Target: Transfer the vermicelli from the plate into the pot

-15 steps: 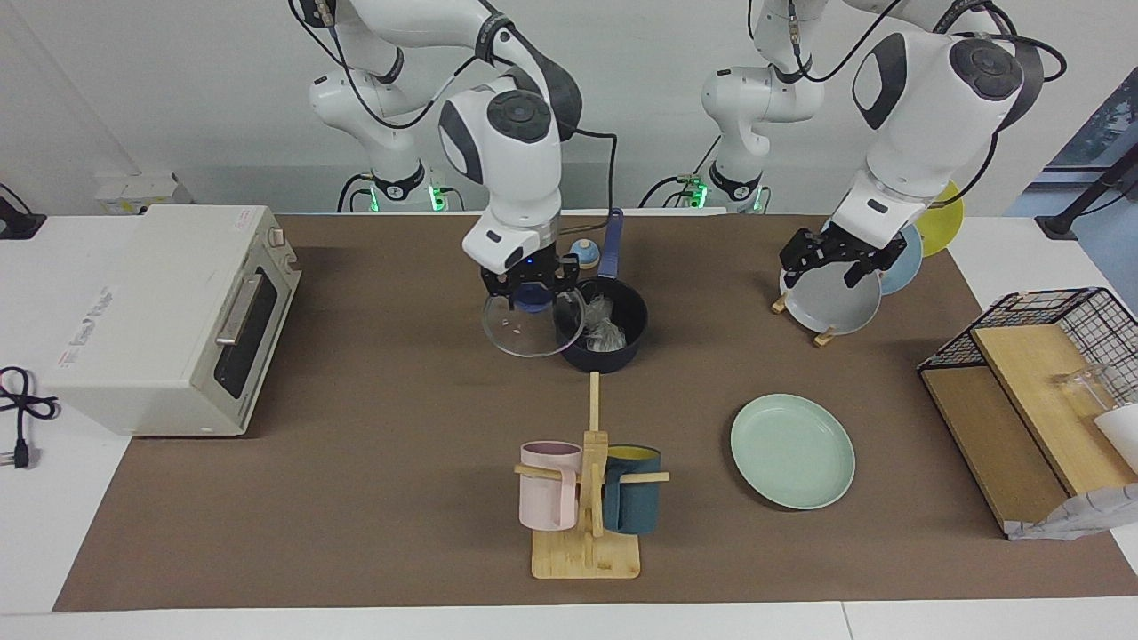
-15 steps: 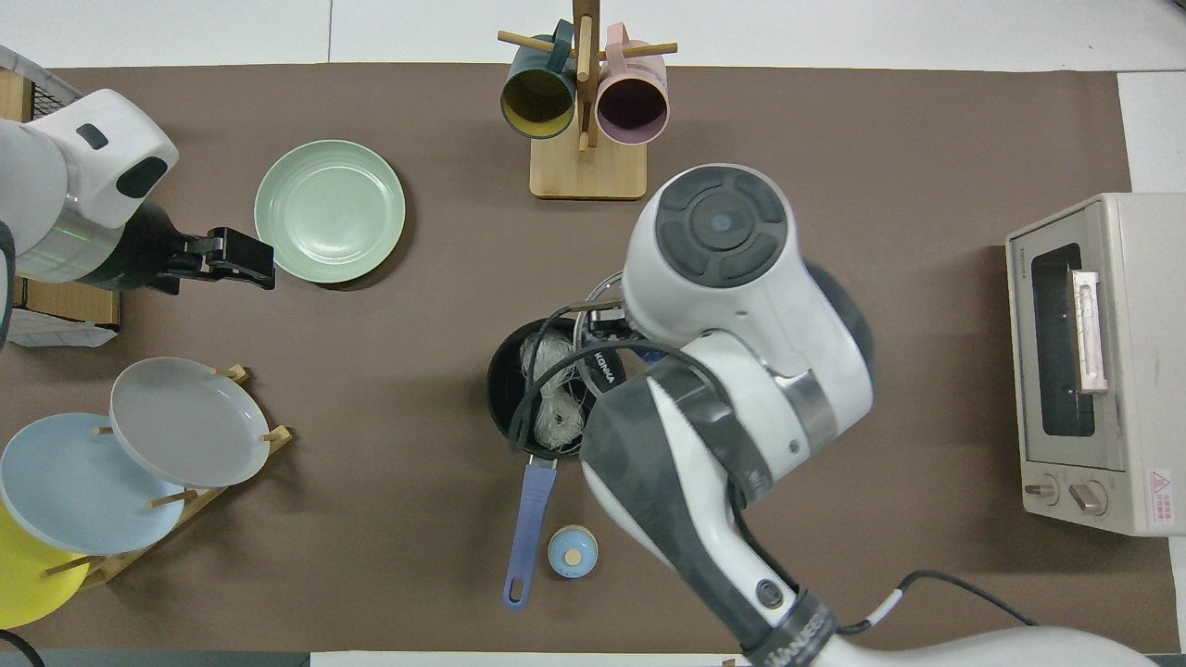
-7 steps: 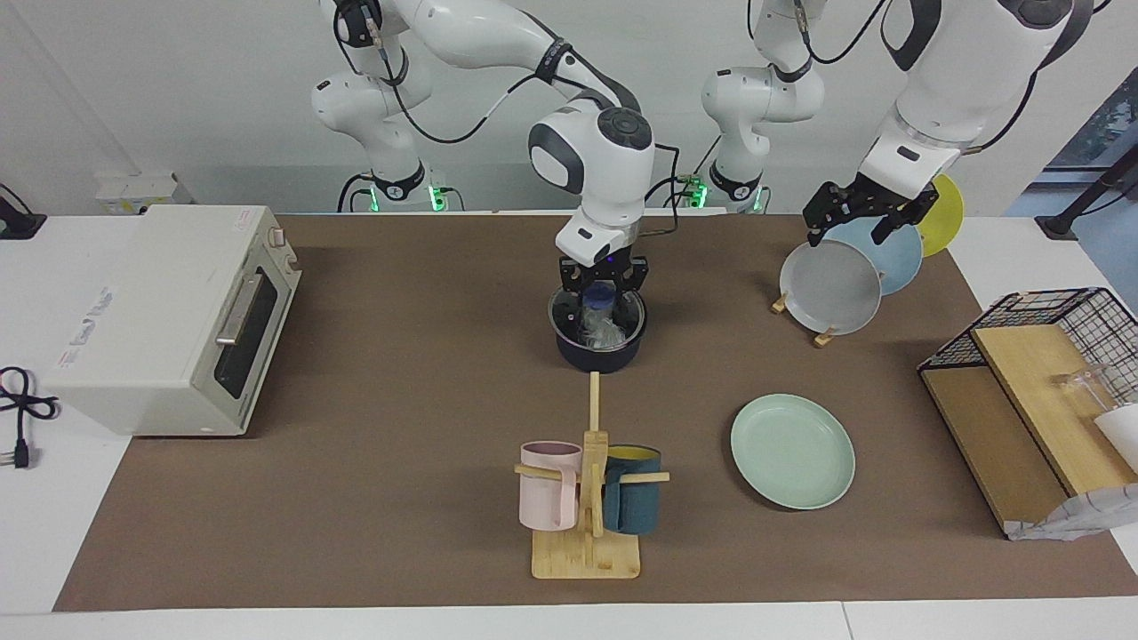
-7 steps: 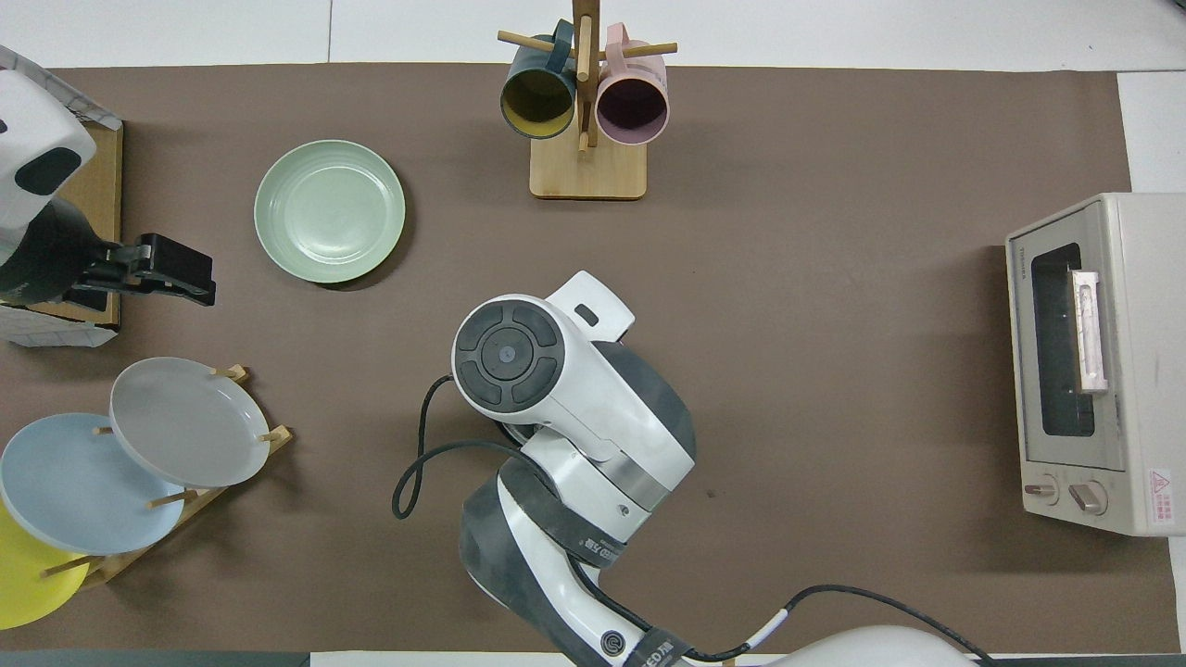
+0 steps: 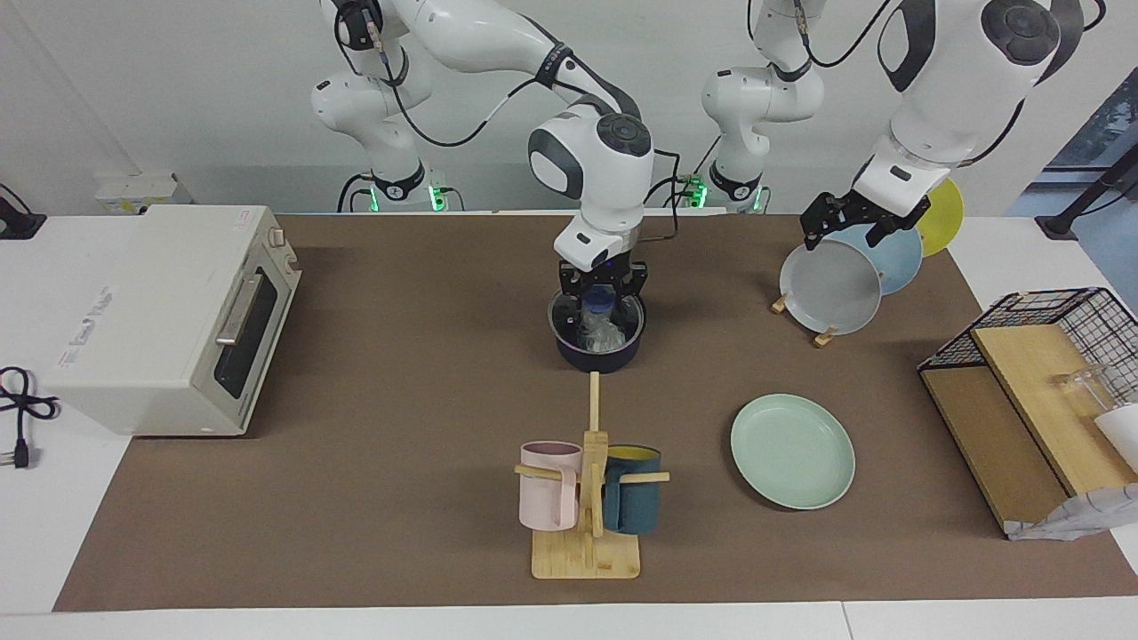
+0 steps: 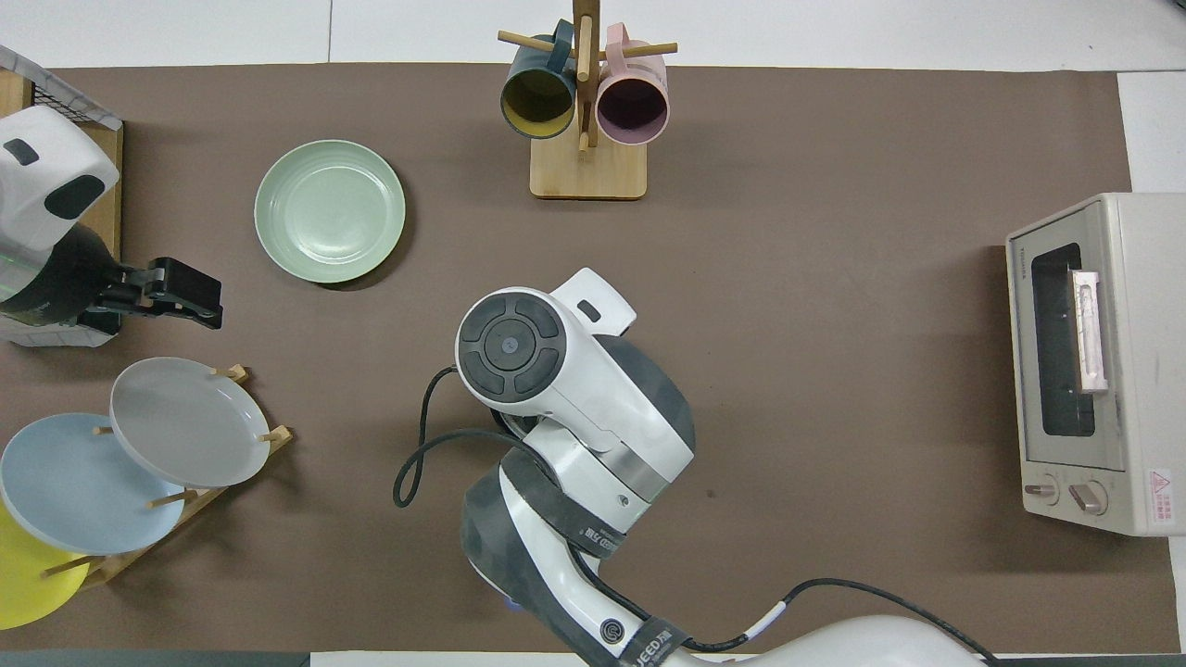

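Across facing view: right gripper down on blue lid knob, fingers closed round it, glass lid seated on pot; vermicelli visible through glass; pot handle hidden by arm. Plate bare, toward left arm's end. Left gripper over plate rack, fingers apart, empty. Two mugs on mug stand.
Overhead view: right arm covers pot entirely; toaster oven at right arm's end; three racked plates, yellow one cut off
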Available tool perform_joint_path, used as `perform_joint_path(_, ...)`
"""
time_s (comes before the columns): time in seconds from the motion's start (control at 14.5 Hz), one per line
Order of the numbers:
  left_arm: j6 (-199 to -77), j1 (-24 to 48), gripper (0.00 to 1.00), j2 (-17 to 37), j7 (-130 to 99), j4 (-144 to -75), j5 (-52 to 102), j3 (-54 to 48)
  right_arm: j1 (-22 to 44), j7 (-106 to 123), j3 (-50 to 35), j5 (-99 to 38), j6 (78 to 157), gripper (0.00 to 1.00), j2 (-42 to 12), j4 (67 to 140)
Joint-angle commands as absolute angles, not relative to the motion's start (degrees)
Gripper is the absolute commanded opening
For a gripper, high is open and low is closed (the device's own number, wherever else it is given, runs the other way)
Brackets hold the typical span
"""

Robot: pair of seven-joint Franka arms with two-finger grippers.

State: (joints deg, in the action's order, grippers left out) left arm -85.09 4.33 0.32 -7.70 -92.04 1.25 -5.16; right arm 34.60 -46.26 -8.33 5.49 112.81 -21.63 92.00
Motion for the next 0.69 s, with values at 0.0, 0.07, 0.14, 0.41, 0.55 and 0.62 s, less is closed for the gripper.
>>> perform_joint_path(0.0, -87.1, 0.9, 1.0, -2.9, -7.2, -94.9, 0.0, -9.1, 34.0, -48.5, -8.6, 2.5, 114.7, 0.43, -22.6, 91.0)
perform_joint_path(0.07, -87.0, 1.0, 1.0, -3.2, -7.8, -94.9, 0.0, -9.1, 33.9, -48.7, -8.6, 2.4, 115.2, 0.43, -22.7, 91.3)
perform_joint_path(0.14, -87.2, 1.1, 1.0, -3.4, -8.0, -94.9, 0.0, -9.1, 33.8, -48.6, -8.6, 2.3, 114.9, 0.43, -22.6, 91.2)
perform_joint_path(0.41, -89.3, 1.3, 1.0, -3.1, -7.8, -93.8, 0.7, -8.8, 34.3, -48.6, -8.6, 3.1, 115.1, 0.44, -22.8, 92.5)
perform_joint_path(0.55, -89.7, 1.8, 1.0, -3.1, -7.7, -93.9, 0.5, -8.1, 33.5, -48.4, -8.6, 2.7, 113.3, 0.43, -22.7, 92.1)
perform_joint_path(0.62, -89.2, 2.7, 1.0, -3.3, -7.7, -94.0, 0.4, -7.4, 33.5, -48.4, -8.6, 2.6, 112.3, 0.43, -22.7, 92.0)
